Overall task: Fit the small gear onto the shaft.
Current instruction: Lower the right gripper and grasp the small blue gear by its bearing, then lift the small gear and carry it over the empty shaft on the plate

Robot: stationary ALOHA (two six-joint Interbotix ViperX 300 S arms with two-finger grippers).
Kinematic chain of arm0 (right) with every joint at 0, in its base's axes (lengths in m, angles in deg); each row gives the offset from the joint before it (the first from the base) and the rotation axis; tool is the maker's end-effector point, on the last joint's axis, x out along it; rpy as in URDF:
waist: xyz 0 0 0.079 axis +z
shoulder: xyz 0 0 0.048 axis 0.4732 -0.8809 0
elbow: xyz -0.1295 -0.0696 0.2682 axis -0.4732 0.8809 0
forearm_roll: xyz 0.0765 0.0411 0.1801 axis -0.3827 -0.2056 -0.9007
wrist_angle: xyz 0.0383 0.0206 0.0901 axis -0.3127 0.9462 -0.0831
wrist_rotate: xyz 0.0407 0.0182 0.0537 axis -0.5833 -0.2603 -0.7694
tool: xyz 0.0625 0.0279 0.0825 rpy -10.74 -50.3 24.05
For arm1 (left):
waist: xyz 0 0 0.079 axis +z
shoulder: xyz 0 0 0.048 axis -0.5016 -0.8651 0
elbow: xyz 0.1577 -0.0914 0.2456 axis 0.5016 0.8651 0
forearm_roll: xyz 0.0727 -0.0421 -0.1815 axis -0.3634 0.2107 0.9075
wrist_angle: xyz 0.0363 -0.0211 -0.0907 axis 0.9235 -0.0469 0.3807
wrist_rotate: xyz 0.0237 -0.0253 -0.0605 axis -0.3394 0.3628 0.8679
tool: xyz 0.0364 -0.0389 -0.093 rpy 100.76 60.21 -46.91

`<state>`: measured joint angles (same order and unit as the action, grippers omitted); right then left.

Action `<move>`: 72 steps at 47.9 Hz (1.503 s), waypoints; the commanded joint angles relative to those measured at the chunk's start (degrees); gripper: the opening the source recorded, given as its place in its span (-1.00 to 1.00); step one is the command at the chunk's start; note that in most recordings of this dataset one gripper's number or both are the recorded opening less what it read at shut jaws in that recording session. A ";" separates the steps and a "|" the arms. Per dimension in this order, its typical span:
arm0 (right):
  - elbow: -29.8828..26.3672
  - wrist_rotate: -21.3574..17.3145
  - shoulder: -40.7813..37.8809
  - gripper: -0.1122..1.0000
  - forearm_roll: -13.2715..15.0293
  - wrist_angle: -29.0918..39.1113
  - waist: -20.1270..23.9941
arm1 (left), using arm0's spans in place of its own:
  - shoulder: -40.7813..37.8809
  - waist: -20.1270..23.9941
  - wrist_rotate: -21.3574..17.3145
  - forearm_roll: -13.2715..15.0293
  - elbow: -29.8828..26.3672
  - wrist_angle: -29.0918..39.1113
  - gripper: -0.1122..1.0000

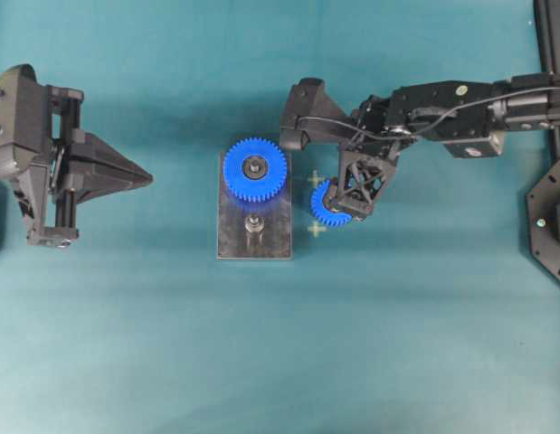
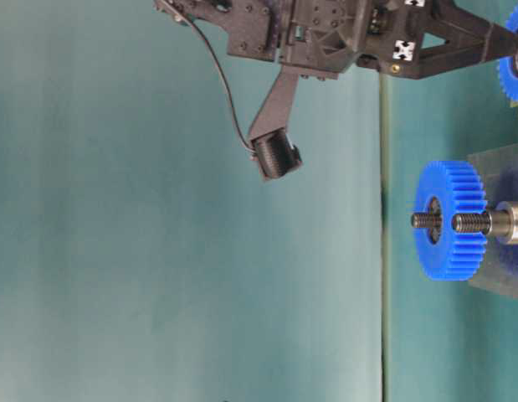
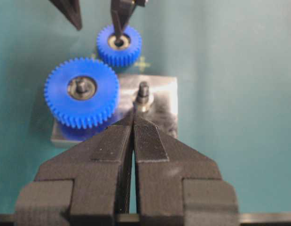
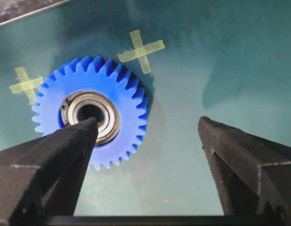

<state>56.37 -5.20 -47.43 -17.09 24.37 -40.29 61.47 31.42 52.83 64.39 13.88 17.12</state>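
The small gear (image 4: 129,101), bright blue with a metal bearing hub, lies flat on the teal cloth just right of the grey plate (image 1: 278,237). My right gripper (image 4: 147,123) hangs open over it. One fingertip (image 4: 84,129) is above the hub and the other is over bare cloth beside the gear, so nothing is held. The shaft (image 1: 253,223) stands bare on the plate, in front of the larger blue gear (image 1: 255,169). Off to the left, away from the plate, my left gripper (image 1: 149,178) is shut and empty, pointing at the shaft (image 3: 143,92).
Two pale cross marks (image 1: 316,179) (image 1: 317,229) flank the small gear (image 1: 323,210) on the cloth. Black frame parts (image 1: 551,226) stand along the right edge. The right arm (image 1: 442,113) reaches in from the upper right.
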 commanded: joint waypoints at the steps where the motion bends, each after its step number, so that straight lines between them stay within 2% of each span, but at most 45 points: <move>1: -1.14 -0.44 0.18 0.88 0.09 -0.70 0.18 | 0.00 -0.09 0.09 -0.18 -0.88 -0.53 -0.80; 22: -1.67 -0.53 -1.41 0.87 0.09 0.00 0.18 | -0.18 -0.09 0.26 -0.18 -0.18 -0.62 -0.80; 31: -2.46 -0.62 -1.93 0.78 0.00 1.67 0.18 | -0.18 -0.09 0.26 -0.18 -0.09 -0.70 -0.80; 34: -2.72 -0.62 -2.02 0.64 0.00 2.02 0.26 | -0.18 -0.09 0.26 -0.18 -0.18 -0.70 -0.80; 43: -3.25 -0.62 -1.93 -0.17 0.09 2.20 0.53 | -0.18 -0.09 0.26 -0.18 -0.18 -0.70 -0.80; 50: -4.13 -1.14 -0.97 -0.18 -0.35 3.34 1.32 | -0.18 -0.26 0.44 -0.18 -0.09 -0.70 -0.80; 57: -6.94 -3.60 1.93 -0.18 -0.70 7.03 3.25 | -0.18 -0.44 0.53 -0.18 -0.18 -0.70 -0.80; 72: -18.46 -4.31 2.02 -0.18 -0.70 14.33 6.24 | -0.35 -0.44 2.37 -0.18 0.09 -0.70 -0.80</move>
<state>42.40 -8.89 -46.20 -17.71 37.90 -34.75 61.03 31.07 54.86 64.39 14.50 16.94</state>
